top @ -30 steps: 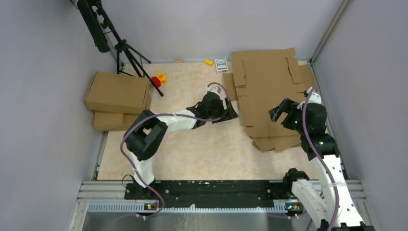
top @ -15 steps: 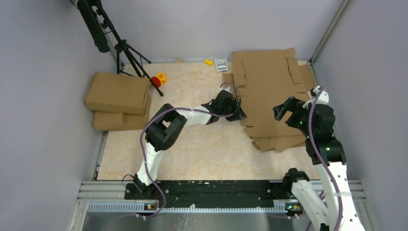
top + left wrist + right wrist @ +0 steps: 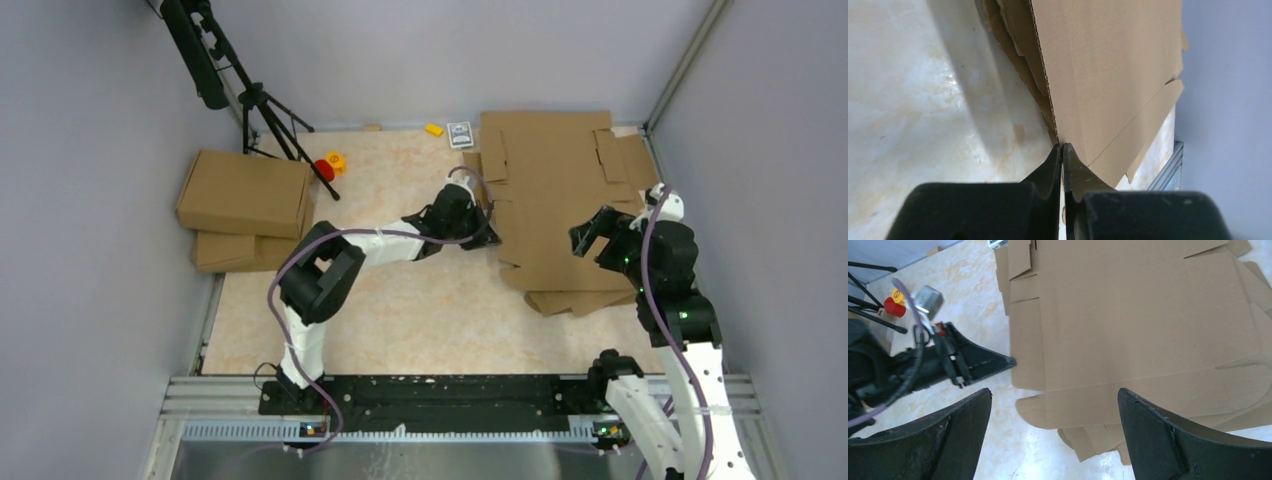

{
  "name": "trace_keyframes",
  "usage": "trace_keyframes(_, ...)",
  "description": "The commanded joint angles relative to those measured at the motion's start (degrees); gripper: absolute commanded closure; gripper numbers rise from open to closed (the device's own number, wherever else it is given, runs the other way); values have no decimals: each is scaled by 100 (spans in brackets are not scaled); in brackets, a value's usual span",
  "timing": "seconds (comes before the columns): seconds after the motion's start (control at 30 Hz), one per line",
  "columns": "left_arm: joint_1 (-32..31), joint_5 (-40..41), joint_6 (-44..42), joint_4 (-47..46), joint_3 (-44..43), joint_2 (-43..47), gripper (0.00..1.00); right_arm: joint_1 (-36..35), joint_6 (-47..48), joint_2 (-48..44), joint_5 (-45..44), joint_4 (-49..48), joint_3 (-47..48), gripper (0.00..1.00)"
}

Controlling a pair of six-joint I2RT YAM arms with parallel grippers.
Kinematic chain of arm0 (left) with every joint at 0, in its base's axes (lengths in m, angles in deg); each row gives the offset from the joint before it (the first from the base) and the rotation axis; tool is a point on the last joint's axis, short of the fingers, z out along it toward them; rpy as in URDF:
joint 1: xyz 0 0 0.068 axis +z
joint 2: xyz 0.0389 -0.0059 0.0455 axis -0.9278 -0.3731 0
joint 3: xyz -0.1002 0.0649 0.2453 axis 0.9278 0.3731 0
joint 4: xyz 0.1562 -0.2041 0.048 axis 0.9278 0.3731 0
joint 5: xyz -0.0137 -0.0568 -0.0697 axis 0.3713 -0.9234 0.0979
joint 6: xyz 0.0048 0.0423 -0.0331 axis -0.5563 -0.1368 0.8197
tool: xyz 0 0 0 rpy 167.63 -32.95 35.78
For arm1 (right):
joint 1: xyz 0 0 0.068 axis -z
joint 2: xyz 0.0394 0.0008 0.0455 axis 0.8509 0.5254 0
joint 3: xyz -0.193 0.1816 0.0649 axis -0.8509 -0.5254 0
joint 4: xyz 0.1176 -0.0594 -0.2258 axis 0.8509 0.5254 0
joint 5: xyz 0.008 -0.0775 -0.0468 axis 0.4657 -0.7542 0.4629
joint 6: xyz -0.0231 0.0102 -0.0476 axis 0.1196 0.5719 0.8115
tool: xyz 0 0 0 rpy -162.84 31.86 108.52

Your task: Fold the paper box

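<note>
1. Progress: barely begun, by my read. The paper box (image 3: 548, 190) is a flat die-cut blank, the top sheet of the heap of blanks (image 3: 570, 298) at the far right of the table (image 3: 400, 300). No flap raised, no crease turned, no wall up
2. Left gripper (image 3: 1062, 150) is clenched tight w/ the blank's left edge between the fingers. Its tips sit right at the blank's left edge, touching it in the wrist view (looks more like a pinch than a nudge or a pry)
3. Right gripper (image 3: 1053, 395) is spread wide and holds nothing. It hovers over the near part of the blank, apart from it
4. Left to do is approx. everything: get the top sheet off the heap, fold the sides, tuck the flaps, close the lid
5. Containers: two closed cardboard boxes (image 3: 245, 190) at the far left, one nearer than the other and touching or overlapping it, can't tell which. Lids are shut, so contents can't be seen
6. The blank itself is no container yet and holds nothing
</note>
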Motion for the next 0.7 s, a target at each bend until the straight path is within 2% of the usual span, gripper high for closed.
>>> trace_keyframes(0.0, 356, -311, -365, 93, 474, 1058, 100, -38, -84, 8, 301, -20, -36, 6)
trace_keyframes(0.13, 653, -304, -574, 249, 1373, 1893, 100, -41, -349, 74, 675, -222, -263, 6)
trace_keyframes(0.43, 1375, 24, -1220, 1455, 2783, 3740, 100, -39, -790, 440, 934, -846, -957, 6)
trace_keyframes(0.53, 1377, 174, -1340, 1847, 3033, 4322, 100, -38, -795, 633, 588, -860, -1022, 5)
trace_keyframes(0.67, 1379, -64, -1290, 1970, 3435, 4907, 100, -38, -1119, 970, -662, -652, -1146, 4)
